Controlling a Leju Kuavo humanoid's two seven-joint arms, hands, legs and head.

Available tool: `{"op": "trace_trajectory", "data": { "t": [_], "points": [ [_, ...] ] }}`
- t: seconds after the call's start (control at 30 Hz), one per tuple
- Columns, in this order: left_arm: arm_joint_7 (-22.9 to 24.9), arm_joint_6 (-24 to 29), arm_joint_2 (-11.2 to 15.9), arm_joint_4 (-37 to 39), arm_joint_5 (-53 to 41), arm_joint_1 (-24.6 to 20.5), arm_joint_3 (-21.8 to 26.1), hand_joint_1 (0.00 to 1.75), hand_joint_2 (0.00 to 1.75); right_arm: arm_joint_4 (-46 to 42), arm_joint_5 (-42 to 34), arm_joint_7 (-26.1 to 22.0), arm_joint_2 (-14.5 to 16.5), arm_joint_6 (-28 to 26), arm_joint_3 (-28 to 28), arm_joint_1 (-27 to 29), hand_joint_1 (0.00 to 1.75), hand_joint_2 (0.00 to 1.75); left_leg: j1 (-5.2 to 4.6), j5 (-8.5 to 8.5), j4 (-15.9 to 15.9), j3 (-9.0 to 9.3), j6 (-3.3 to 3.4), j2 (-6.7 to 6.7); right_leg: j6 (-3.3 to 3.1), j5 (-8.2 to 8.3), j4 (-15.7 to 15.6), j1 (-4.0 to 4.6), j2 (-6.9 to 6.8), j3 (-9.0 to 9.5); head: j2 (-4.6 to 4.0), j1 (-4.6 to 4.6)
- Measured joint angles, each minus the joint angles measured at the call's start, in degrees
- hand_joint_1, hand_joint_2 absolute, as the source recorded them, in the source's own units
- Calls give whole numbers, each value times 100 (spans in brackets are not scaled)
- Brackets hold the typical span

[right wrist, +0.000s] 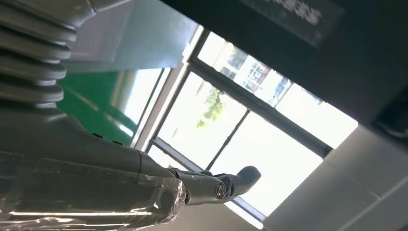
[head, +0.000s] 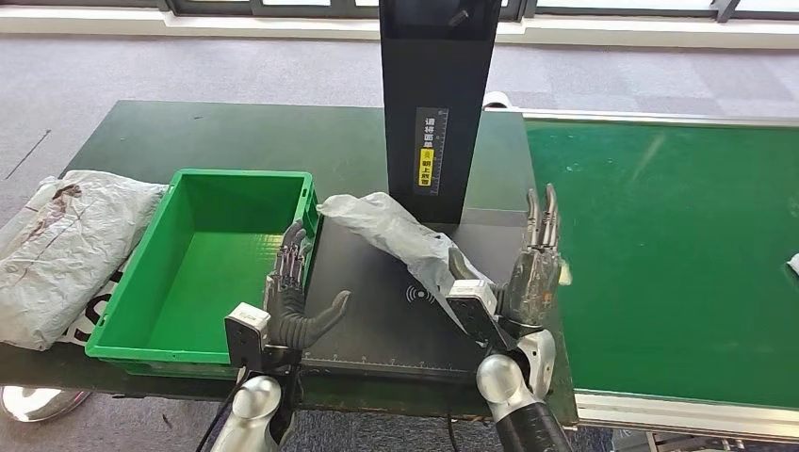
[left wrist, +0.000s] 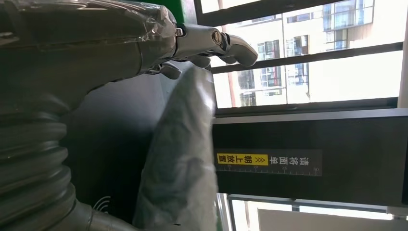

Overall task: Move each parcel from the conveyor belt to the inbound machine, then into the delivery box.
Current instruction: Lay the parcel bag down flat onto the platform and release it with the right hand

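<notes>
A grey plastic parcel (head: 396, 235) lies slanted on the black platform of the inbound machine (head: 377, 325), in front of its black scanner column (head: 438, 104). My left hand (head: 297, 301) stands open at the platform's left edge, against the green delivery box (head: 141, 301), thumb pointing toward the parcel and holding nothing. My right hand (head: 528, 268) is open with fingers pointing up at the platform's right edge, close beside the parcel's near end; I cannot tell whether it touches. In the left wrist view the parcel (left wrist: 183, 159) lies just past my left hand (left wrist: 96, 53). My right hand (right wrist: 120, 192) holds nothing.
The green conveyor belt (head: 678, 254) runs along the right, with a white parcel (head: 793, 264) at its far right edge. A large crumpled grey-white bag (head: 57, 254) lies on the table left of the delivery box. The scanner column carries a yellow label (left wrist: 240, 159).
</notes>
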Motion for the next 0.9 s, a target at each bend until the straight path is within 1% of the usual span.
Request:
{"op": "trace_trajectory", "data": {
  "t": [0.13, 0.27, 0.43, 0.53, 0.67, 0.73, 0.8, 0.83, 0.9],
  "points": [
    [0, 70, 0, 22, -11, -1, 0, 0, 175, -1102, -293, -2, 0, -3, -177, 303, 0, 0, 0, 0, 0, 0, 0, -1, -1, -1, 0, 0, -2, 0, 0, 0],
    [-1, 105, 0, 78, -24, -6, 0, 0, 175, -1933, -615, -1, 0, -4, -265, 516, 0, 175, 0, 0, 0, 2, -1, 3, -1, -1, 0, 0, 2, -1, 0, 0],
    [0, 225, -2, 174, -116, -22, 0, 0, 175, -2708, -915, -1, 0, -4, -290, 768, 0, 175, 0, 0, 0, 3, -1, 3, -1, -1, 0, 0, 2, 0, 0, 0],
    [0, 317, -4, 252, -196, -42, 0, 0, 175, -3086, -966, -1, 0, -2, -292, 926, 0, 175, 0, 0, 0, 2, -1, 3, -1, -1, 0, 0, 3, 0, 0, 0],
    [0, 362, -5, 328, -224, -64, 0, 0, 175, -3361, -969, -1, 0, -1, -292, 1034, 0, 175, 0, 0, 0, 3, -1, 3, -1, -1, 0, 0, 3, 0, 0, 0],
    [0, 472, -7, 368, -390, -78, -5, 0, 175, -3475, -913, 0, 8, 0, -297, 1080, 0, 175, 0, 0, 0, 3, -1, 3, -1, -1, 0, 0, 3, -1, 0, 0],
    [27, 791, -5, 475, -1000, -133, -74, 0, 175, -3652, -777, 1, 47, 1, -329, 1141, 0, 175, 0, 0, 0, 4, -1, 1, -1, -1, 0, 0, 0, 0, 0, 0],
    [91, 1010, -4, 581, -1484, -188, -149, 0, 175, -3766, -702, 0, 77, 1, -354, 1173, 0, 175, 0, 0, 0, 4, 0, 0, -1, -1, 0, 0, -3, 1, 0, 0],
    [415, 1467, -10, 892, -2633, -328, -356, 0, 175, -3992, -610, -1, 131, 1, -400, 1223, 0, 175, 0, 0, 0, 5, 0, -3, -1, -1, 0, -1, -8, 5, 0, 0]
  ]
}}
